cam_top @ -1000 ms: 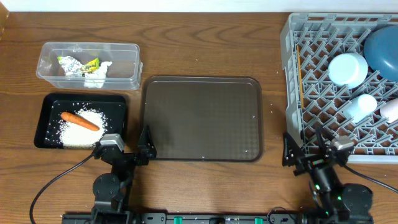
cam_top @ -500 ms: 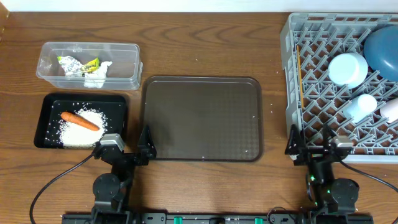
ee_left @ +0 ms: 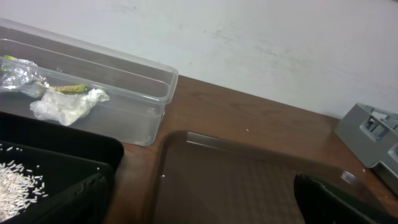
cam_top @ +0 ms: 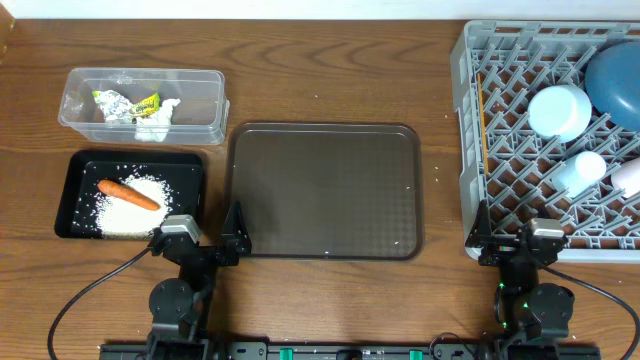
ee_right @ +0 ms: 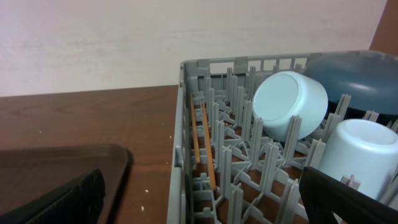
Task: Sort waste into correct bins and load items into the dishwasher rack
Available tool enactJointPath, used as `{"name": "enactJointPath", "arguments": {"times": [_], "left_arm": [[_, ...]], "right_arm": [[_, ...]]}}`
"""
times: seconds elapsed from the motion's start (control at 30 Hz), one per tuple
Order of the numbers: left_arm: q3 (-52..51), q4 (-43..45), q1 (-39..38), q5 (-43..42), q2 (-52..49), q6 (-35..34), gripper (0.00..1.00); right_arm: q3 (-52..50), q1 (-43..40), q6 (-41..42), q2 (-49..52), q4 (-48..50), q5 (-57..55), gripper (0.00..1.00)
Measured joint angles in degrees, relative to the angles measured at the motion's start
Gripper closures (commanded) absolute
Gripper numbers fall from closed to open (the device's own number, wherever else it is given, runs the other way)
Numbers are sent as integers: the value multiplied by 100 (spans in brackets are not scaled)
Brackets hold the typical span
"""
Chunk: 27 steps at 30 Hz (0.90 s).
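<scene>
We wait at the near edge of the brown tray [cam_top: 325, 190]. The left gripper [ee_left: 200, 186] is at its near-left corner, fingers spread wide and holding nothing. The right gripper [ee_right: 202, 180] is off its near-right corner, fingers also apart and empty. Left of the tray we see the black bin [cam_top: 75, 200], with the rice [cam_top: 120, 212] heaped in it and the carrot [cam_top: 130, 194] lying across the heap. Off the tray's far-left corner, the tub [cam_top: 205, 105] holds the wrapper [cam_top: 140, 102] and tissue [cam_top: 155, 124]. Right of the tray, the rack [cam_top: 470, 150] carries a white cup [cam_top: 582, 170], then a pale blue cup, and farthest the bowl [cam_top: 615, 80].
</scene>
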State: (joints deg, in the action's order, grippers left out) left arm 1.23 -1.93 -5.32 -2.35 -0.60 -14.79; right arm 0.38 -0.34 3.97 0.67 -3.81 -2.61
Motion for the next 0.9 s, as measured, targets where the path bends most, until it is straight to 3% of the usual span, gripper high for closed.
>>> {"name": "enactJointPath", "arguments": {"times": [0.3,0.9], "left_arm": [[0,-2,0,0,0,0,2],[0,0,0,0,0,0,2]], "right_arm": [[0,0,-721,0,0,0,1],[0,0,-883,0,0,7,1]]}}
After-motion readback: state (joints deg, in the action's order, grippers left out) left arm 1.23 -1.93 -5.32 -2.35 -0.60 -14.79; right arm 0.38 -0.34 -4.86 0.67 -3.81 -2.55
